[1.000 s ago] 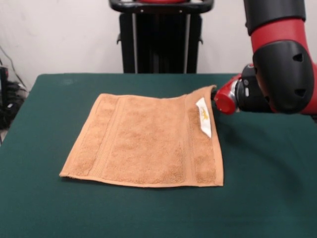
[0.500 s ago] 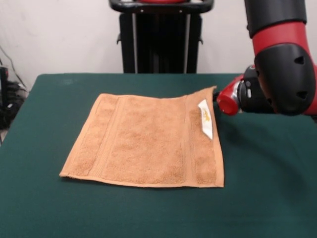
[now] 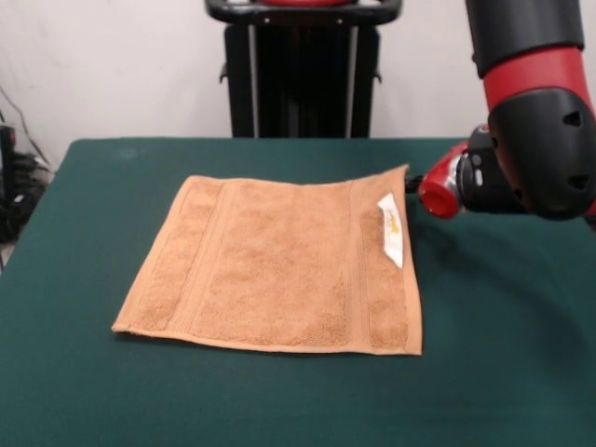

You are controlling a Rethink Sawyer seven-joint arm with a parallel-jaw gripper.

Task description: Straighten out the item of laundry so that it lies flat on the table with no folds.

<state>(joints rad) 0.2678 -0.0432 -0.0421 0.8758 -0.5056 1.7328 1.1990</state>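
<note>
Tan-orange towel (image 3: 279, 270) with woven border bands, white tag (image 3: 391, 226); dark green table (image 3: 503, 372); red and black arm (image 3: 535, 121).

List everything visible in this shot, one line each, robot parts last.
towel: one, tan-orange, spread on the middle of the table, far right corner raised slightly beside the arm's tip.
tag: one, white, on the towel's right band.
table: one, dark green top, fills the lower picture.
pedestal: one, black, behind the table's far edge.
cables: a few, dark, left edge beside the table.
wall: one, off-white, background.
arm: one, red and black, upper right, over the table.
claw: one, dark, at the towel's far right corner; mostly hidden.
</note>
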